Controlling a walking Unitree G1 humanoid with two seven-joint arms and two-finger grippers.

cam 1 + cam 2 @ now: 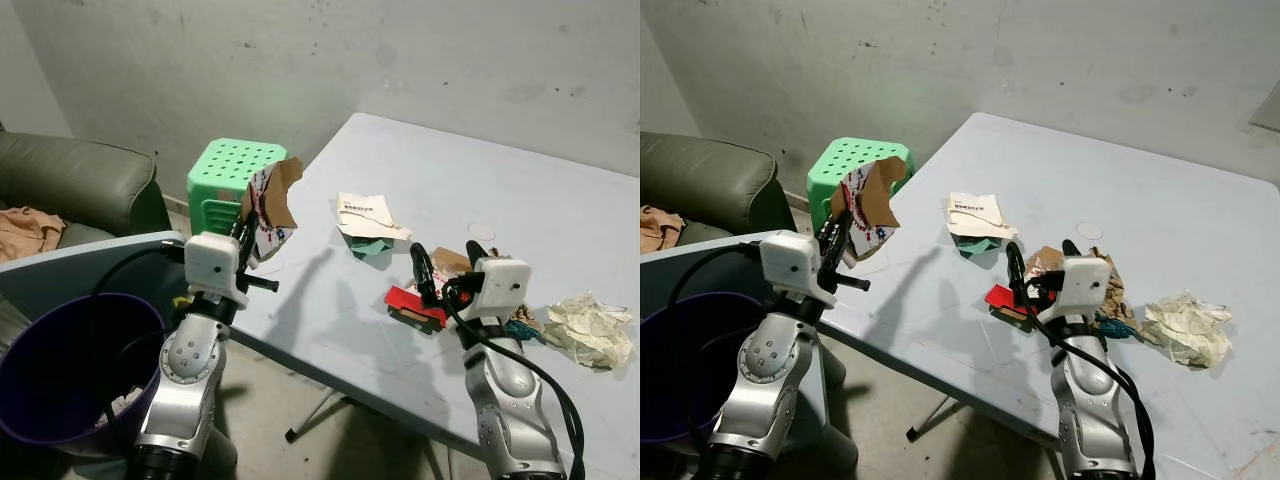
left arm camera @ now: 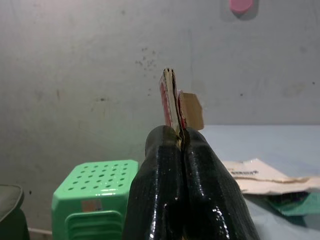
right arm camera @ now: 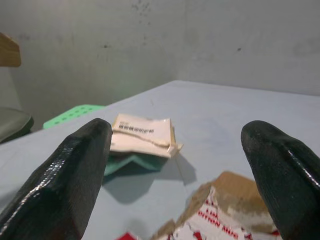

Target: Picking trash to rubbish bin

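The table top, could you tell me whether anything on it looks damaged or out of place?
Yes. Torn and crumpled litter is strewn over the table: a ripped paper packet lying on something green, a crumpled paper wad near the right edge, and red and brown scraps under the open right end effector.

One purple bin (image 1: 60, 400), one green stool (image 1: 232, 172), one sofa (image 1: 80, 185), two end effectors (image 1: 247, 232) (image 1: 447, 262).

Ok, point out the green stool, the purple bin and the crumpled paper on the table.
green stool (image 1: 236, 162), left eye view, its holed top.
purple bin (image 1: 25, 345), left eye view, its near rim.
crumpled paper (image 1: 590, 328), left eye view, its middle.
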